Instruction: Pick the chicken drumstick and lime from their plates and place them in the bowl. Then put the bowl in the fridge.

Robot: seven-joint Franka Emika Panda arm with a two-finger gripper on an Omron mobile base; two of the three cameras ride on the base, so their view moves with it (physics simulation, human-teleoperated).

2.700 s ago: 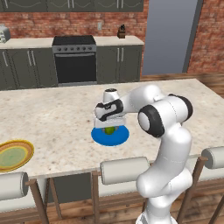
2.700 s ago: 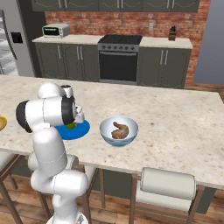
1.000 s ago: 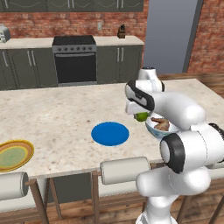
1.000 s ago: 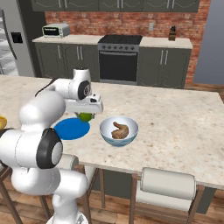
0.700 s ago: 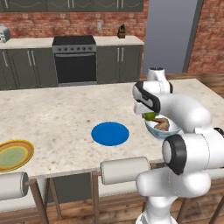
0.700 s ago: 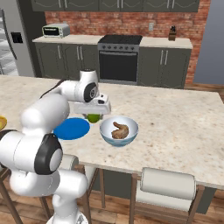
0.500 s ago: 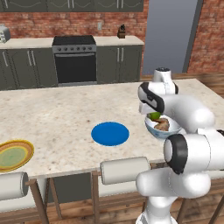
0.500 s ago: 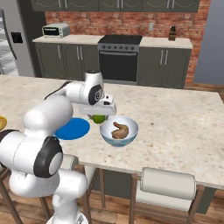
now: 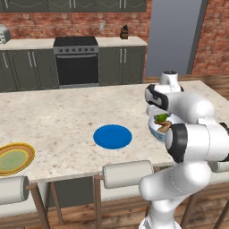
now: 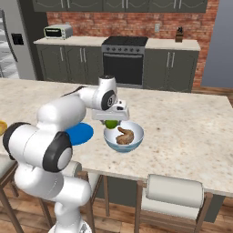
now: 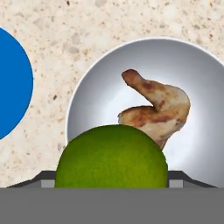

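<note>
Lime in pincer (above bowl)

Base cams look fwd/down from behind arm, sharing the bowl; hand cam close above it.

You see two plates: one blue plate and one yellow plate. You also have one bowl, one drumstick and one lime.

Counter with bowl, plates
</note>
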